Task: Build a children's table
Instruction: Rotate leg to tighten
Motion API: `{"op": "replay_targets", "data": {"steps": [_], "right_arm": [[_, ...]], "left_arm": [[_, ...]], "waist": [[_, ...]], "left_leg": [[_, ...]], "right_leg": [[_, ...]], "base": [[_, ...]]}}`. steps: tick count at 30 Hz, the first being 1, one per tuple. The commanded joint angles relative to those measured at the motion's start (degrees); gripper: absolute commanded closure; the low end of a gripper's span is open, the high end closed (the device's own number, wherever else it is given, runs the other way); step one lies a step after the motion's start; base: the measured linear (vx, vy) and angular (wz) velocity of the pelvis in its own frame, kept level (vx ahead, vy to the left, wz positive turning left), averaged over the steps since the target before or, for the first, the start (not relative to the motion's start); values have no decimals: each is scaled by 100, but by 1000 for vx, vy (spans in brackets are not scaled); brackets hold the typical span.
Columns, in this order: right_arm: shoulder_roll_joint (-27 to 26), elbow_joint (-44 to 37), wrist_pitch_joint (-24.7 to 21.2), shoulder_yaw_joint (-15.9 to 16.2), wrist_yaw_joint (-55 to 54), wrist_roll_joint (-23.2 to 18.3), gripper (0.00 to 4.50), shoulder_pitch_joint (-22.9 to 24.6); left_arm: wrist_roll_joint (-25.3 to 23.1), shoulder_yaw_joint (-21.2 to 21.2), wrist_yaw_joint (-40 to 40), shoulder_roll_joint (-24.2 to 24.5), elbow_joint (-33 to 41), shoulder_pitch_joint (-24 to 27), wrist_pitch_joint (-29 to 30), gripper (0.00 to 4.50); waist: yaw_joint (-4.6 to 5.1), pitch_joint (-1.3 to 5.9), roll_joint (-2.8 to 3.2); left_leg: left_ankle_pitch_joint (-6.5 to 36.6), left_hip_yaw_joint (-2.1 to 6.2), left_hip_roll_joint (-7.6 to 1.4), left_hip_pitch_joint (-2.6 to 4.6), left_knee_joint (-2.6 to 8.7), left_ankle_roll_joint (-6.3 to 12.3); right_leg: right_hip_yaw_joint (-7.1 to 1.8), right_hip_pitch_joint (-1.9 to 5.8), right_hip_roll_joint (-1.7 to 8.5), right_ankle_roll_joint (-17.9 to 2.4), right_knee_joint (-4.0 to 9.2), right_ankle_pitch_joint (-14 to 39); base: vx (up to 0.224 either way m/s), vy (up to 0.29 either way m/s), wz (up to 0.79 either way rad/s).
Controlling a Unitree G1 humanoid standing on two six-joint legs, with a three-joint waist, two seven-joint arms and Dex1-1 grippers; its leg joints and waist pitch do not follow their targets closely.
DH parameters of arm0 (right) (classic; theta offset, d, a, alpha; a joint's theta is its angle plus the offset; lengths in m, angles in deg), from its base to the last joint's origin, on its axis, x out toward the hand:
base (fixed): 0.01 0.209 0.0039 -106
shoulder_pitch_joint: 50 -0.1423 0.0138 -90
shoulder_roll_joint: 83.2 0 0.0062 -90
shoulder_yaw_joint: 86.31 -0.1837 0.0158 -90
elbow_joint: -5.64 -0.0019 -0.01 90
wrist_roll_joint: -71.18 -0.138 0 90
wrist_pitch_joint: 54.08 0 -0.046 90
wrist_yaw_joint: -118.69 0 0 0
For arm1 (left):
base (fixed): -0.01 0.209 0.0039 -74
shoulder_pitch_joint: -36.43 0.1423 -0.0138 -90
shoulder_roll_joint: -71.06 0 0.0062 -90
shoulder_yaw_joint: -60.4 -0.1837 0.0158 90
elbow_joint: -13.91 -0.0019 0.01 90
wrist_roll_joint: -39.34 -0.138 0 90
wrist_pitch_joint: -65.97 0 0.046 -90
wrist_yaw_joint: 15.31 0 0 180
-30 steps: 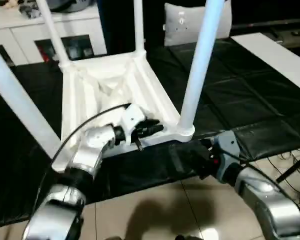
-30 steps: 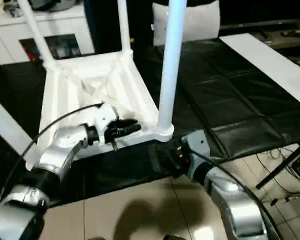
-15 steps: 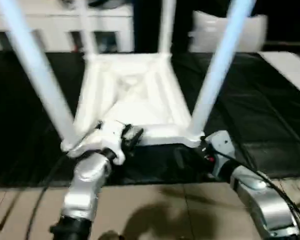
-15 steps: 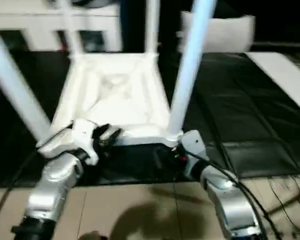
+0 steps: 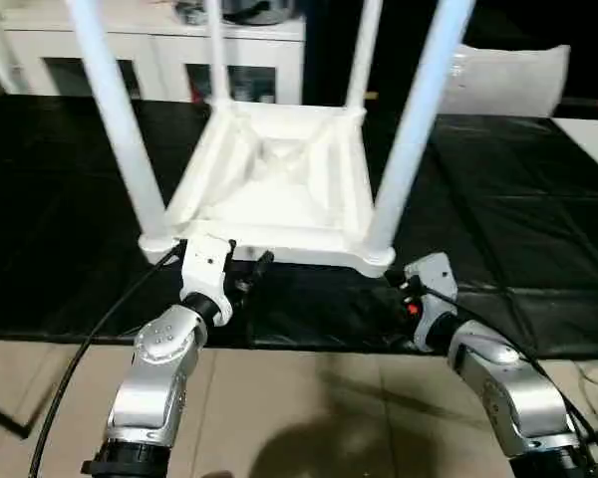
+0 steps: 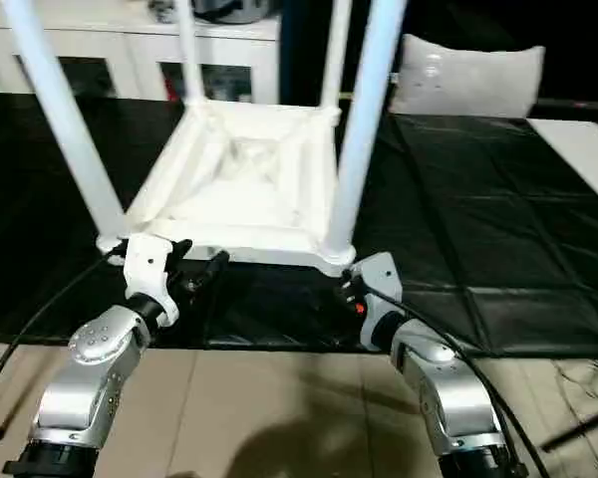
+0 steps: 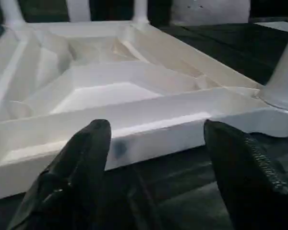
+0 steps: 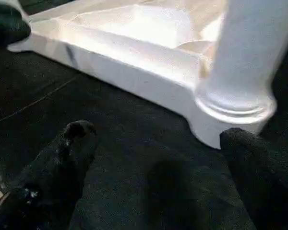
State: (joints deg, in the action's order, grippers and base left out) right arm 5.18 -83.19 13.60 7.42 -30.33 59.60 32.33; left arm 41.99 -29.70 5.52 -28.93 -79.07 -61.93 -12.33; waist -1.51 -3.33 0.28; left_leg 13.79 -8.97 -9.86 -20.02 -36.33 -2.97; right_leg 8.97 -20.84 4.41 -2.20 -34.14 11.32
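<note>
left tool (image 5: 247, 271) has just sprung apart off the near rim of the upturned children's table (image 5: 279, 184), right tool (image 8: 153, 158) spread wide at five o'clock, four legs up on the black mat (image 5: 498, 199), assembly looks done.

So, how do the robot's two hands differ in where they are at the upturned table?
The left hand sits before the table's near edge, next to the near left leg. The right hand sits lower, just under the corner socket of the near right leg. Both are open, holding nothing, over the black mat.
</note>
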Motion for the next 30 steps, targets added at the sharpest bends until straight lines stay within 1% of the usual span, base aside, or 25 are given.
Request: {"op": "replay_targets", "data": {"steps": [1,2,3,4,5,7,8,9,10,11,13,14,16,17,18,19,20,21,23,24,25,26,28,29,30], "right_arm": [[42,-207,117,-14,255,-166,0,-182],[49,-222,157,2,290,-209,0,-237],[49,-224,159,2,285,-216,0,-248],[32,-172,229,8,122,-98,0,-337],[27,-168,233,9,90,-77,0,-348],[67,-199,-12,95,142,-73,0,-428],[82,-215,-83,120,188,-91,0,-444],[72,-213,-78,120,256,-123,0,-468],[44,-155,153,104,315,-101,0,-526],[32,-85,330,96,303,-57,0,-580],[-40,229,427,16,156,-36,0,-804],[-87,387,469,-50,31,-17,0,-913],[-193,665,606,-212,-310,28,0,-1118],[-202,694,611,-233,-366,43,0,-1146],[-209,801,678,-288,-468,76,0,-1210],[-207,859,713,-310,-517,99,0,-1237],[-200,996,778,-359,-648,165,0,-1299],[-183,1315,837,-481,-1003,305,0,-1442],[-164,1541,907,-576,-1219,355,0,-1543],[-152,1615,955,-593,-1255,356,0,-1575],[-149,1632,966,-585,-1245,353,0,-1578],[-148,1640,972,-575,-1232,350,0,-1577],[-162,1627,994,-535,-1180,370,0,-1525],[-180,1603,996,-506,-1153,384,0,-1488],[-186,1594,997,-495,-1142,389,0,-1475]], "left_arm": [[138,-126,316,148,234,153,4,70],[224,-118,425,159,284,196,-68,70],[243,-111,447,159,293,205,-97,61],[316,-43,470,150,357,278,-243,48],[326,-31,459,147,367,289,-255,39],[397,72,377,117,369,376,-399,16],[404,106,337,106,364,403,-435,16],[425,141,309,97,353,440,-491,6],[428,196,242,82,332,495,-610,6],[433,247,158,54,328,525,-690,6],[540,417,2,-61,290,556,-900,6],[531,440,-28,-62,268,545,-950,6],[510,481,-100,-51,206,514,-1093,6],[513,492,-114,-53,186,509,-1135,6],[539,525,-123,-62,146,496,-1187,6],[548,539,-135,-66,131,492,-1189,6],[585,577,-160,-85,97,483,-1184,6],[671,694,-255,-143,16,458,-1214,6],[584,787,-419,-149,-66,450,-1405,6],[531,808,-469,-139,-91,468,-1533,6],[491,812,-511,-134,-90,483,-1600,6],[468,813,-540,-133,-87,492,-1635,6],[463,810,-553,-129,-97,500,-1724,6],[485,818,-557,-128,-94,502,-1702,6],[499,822,-554,-128,-93,501,-1684,6]], "waist": [[40,251,-30],[46,255,-24],[77,240,-39],[81,247,-25],[101,245,-8],[114,261,10],[113,266,10],[106,276,14],[99,291,8],[95,321,-28],[76,341,-5],[78,361,-28],[57,395,-19],[42,435,-31],[34,447,-42],[0,442,-34],[-9,433,-47],[-48,415,-44],[-92,383,-64],[-100,370,-58],[-114,359,-72],[-124,358,-67],[-112,346,-77],[-109,342,-116],[-114,345,-102]], "left_leg": [[1799,257,-392,-36,562,7],[1801,281,-412,-62,582,17],[1858,282,-421,-75,588,45],[1878,259,-410,-6,568,30],[1851,246,-412,15,576,29],[1722,249,-442,-30,606,68],[1690,246,-446,-31,608,81],[1646,234,-459,-20,616,84],[1582,223,-462,-35,616,89],[1414,211,-468,-62,609,117],[1105,184,-479,-68,599,171],[950,179,-481,-79,584,192],[325,131,-459,-81,544,346],[-26,121,-451,-85,510,429],[-222,116,-438,-96,490,488],[-423,87,-433,-80,466,635],[-429,72,-413,-99,455,694],[-285,62,-424,-99,475,702],[132,34,-426,-60,493,520],[245,34,-425,-56,504,465],[461,29,-430,-40,516,377],[516,34,-433,-31,521,345],[666,53,-436,-59,544,292],[709,56,-437,-56,550,278],[702,53,-435,-51,548,269]], "right_leg": [[-364,216,627,159,747,3293],[-360,240,644,138,728,3216],[-351,217,643,123,748,3263],[-371,158,642,64,774,3262],[-397,137,632,-84,762,3044],[-424,173,611,-242,693,2617],[-434,172,602,-286,671,2504],[-462,162,591,-386,639,2281],[-482,169,601,-475,600,2093],[-501,191,607,-545,558,1857],[-526,181,601,-703,499,1494],[-534,192,600,-777,466,1296],[-552,197,591,-1018,365,538],[-559,216,583,-1099,289,131],[-568,219,570,-1137,247,-120],[-577,182,566,-1203,226,-379],[-583,187,569,-1210,224,-393],[-580,189,578,-1201,246,-116],[-581,160,570,-1116,332,607],[-579,156,563,-1062,358,796],[-580,152,562,-935,396,1107],[-580,148,559,-889,406,1188],[-575,155,553,-713,432,1463],[-582,149,561,-676,435,1576],[-585,143,563,-669,439,1592]], "base": [[0,0,0],[0,0,0],[0,0,0],[0,0,0],[0,0,0],[0,0,0],[0,0,0],[0,0,0],[0,0,0],[51,9,-1],[0,0,0],[53,-4,0],[61,-10,-1],[64,-12,-2],[0,0,0],[0,0,0],[0,0,0],[0,0,0],[0,0,0],[0,0,0],[0,0,0],[0,0,0],[0,0,0],[0,0,0],[0,0,0]]}}
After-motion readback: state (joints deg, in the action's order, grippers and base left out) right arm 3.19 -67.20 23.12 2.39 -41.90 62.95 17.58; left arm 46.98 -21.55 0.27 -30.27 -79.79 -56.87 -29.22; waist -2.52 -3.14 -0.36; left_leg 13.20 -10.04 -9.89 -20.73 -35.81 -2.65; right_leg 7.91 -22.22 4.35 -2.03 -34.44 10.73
